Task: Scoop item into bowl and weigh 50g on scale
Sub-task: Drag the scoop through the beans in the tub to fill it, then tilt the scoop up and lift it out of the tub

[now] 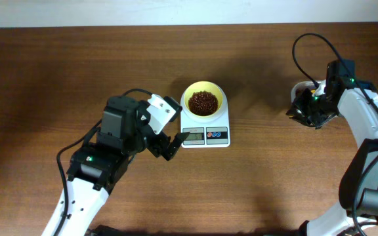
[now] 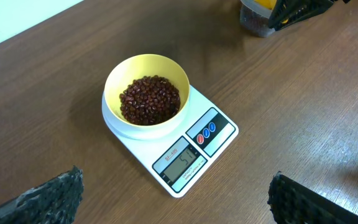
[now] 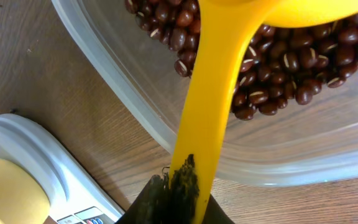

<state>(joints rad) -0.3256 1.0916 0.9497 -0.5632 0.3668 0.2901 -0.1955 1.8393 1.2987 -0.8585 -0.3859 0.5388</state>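
1. Scale point(image 2: 219, 146): white, square, positioned at the centre of the brown wooden table point(image 1: 58, 59). The grey display sits on the near edge, with one red and two blue buttons to its right. The digits on the display appear to read 51. The small print above the display is too small to read.

2. Bowl point(image 2: 166, 71): pale yellow, upright, resting on the far part of the scale platform. It holds a loose heap of dark red-brown beans point(image 2: 151, 99), which fill the lower part and sit well below the rim.

3. Left gripper point(image 1: 174, 126): located just left of the scale, near its display edge. The fingers are spread wide and hold nothing. In the left wrist view the two dark fingertips appear in the bottom corners, apart from the scale.

4. Right gripper point(image 1: 307, 111): located at the far right of the table, well apart from the scale, over a clear plastic container point(image 3: 135, 118). The fingers are pressed onto the handle of a yellow scoop point(image 3: 210, 93). The head of the scoop lies inside the container, over more beans of the same kind.
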